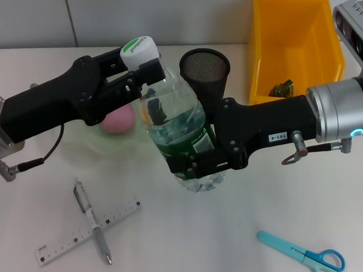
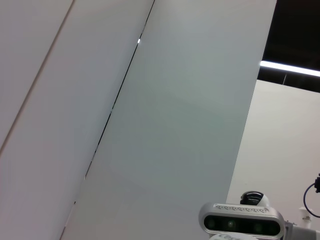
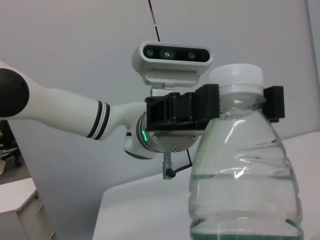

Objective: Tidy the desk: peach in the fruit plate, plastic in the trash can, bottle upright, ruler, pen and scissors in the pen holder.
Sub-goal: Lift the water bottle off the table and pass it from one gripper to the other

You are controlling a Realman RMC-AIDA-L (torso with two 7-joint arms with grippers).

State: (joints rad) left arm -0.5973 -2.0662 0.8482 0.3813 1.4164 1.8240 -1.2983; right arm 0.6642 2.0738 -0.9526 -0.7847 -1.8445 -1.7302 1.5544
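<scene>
Both grippers hold the bottle [image 1: 184,136] just in front of the pen holder [image 1: 204,69]: left gripper [image 1: 145,73] clamped at its neck, right gripper [image 1: 195,161] closed around its body. Peach [image 1: 118,119] sits in the fruit plate [image 1: 71,142] left of the bottle. Ruler [image 1: 88,231], pen [image 1: 93,221] and scissors [image 1: 303,257] remain on the desk [image 1: 225,236], unsorted.

A lab or office: plain white desk [image 1: 225,236], grey panelled wall [image 2: 150,125], ceiling strip light [image 2: 290,67].
</scene>
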